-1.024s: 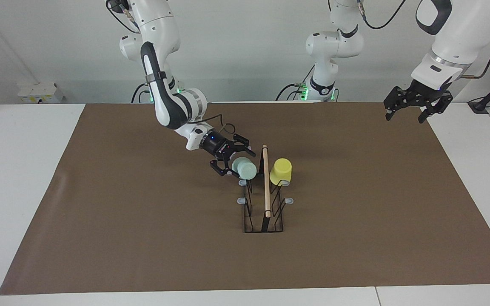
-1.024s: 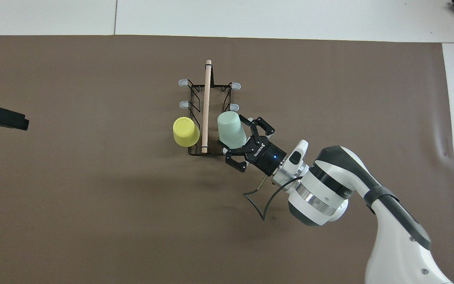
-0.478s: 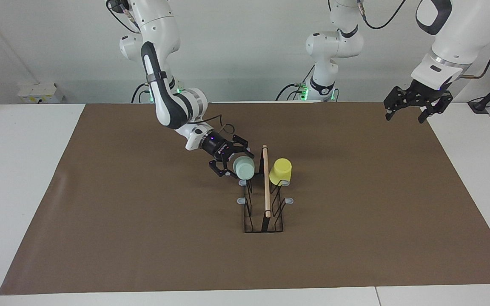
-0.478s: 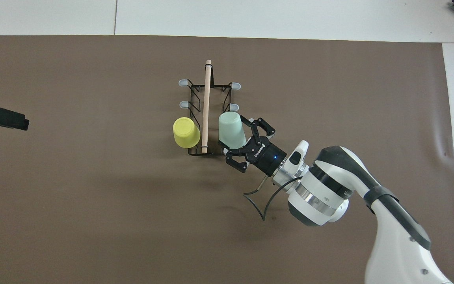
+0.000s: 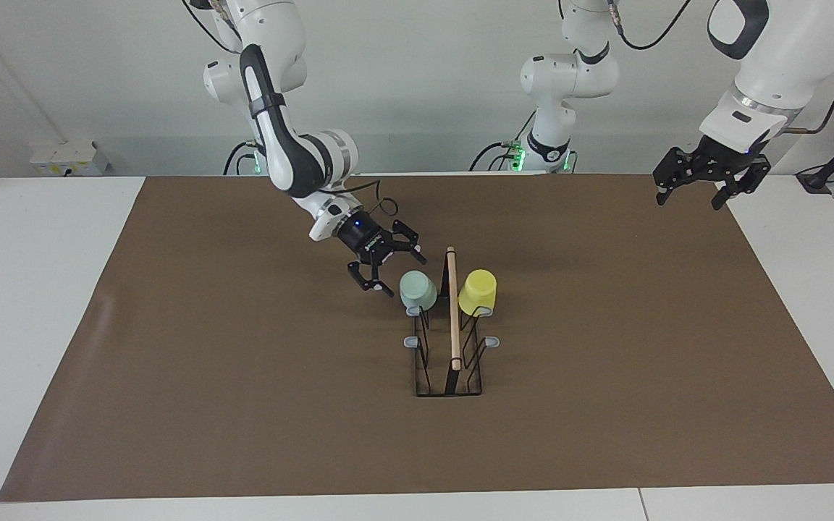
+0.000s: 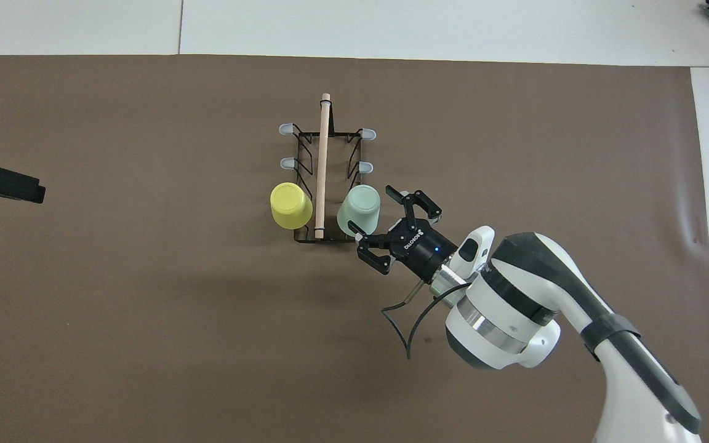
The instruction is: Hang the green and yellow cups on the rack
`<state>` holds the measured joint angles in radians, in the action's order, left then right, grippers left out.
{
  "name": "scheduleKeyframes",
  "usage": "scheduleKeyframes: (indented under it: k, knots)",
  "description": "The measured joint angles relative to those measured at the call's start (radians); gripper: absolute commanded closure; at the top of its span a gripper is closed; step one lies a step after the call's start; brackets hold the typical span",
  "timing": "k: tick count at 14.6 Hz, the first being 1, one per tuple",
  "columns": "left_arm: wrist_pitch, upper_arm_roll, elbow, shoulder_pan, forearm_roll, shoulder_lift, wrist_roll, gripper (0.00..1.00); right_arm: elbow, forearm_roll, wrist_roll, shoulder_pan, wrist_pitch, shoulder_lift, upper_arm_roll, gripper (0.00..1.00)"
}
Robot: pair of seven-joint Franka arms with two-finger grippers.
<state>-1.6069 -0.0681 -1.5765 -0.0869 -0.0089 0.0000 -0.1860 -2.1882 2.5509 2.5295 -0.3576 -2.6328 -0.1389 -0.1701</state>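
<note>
Both cups hang on the rack; both claws empty.

The right arm reaches low over the brown table, its right claw [image 5: 386, 270] spread wide just beside the pale mint green plastic cup [image 5: 418, 290], not touching. The left arm waits, its left claw [image 5: 691, 190] raised and open. The bright yellow plastic cup [image 5: 478, 292] hangs on the black wire rack [image 5: 452, 340].

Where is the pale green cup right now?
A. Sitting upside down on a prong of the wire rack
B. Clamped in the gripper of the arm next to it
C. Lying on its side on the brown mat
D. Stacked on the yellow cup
A: the green cup sits bottom-up on the rack, and the open right gripper is clear of it.
</note>
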Motion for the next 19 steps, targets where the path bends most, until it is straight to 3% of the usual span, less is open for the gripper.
scheduleKeyframes:
  k: [4, 11, 13, 16, 19]
  knots:
    - [0.000, 0.000, 0.000, 0.000, 0.000, 0.000, 0.000, 0.00, 0.001, 0.000, -0.078, -0.024, -0.072, 0.020, -0.002, 0.00]
    - [0.000, 0.000, 0.000, 0.000, 0.000, 0.000, 0.000, 0.00, 0.054, -0.067, -0.143, -0.055, -0.376, 0.129, -0.017, 0.00]
    - [0.000, 0.000, 0.000, 0.000, 0.000, 0.000, 0.000, 0.00, 0.058, -0.105, -0.143, -0.055, -0.413, 0.151, -0.019, 0.00]
    - [0.000, 0.000, 0.000, 0.000, 0.000, 0.000, 0.000, 0.00, 0.060, -0.235, -0.145, -0.047, -0.415, 0.158, -0.016, 0.00]
    - [0.000, 0.000, 0.000, 0.000, 0.000, 0.000, 0.000, 0.00, 0.067, -0.457, -0.148, -0.017, -0.415, 0.159, -0.013, 0.00]
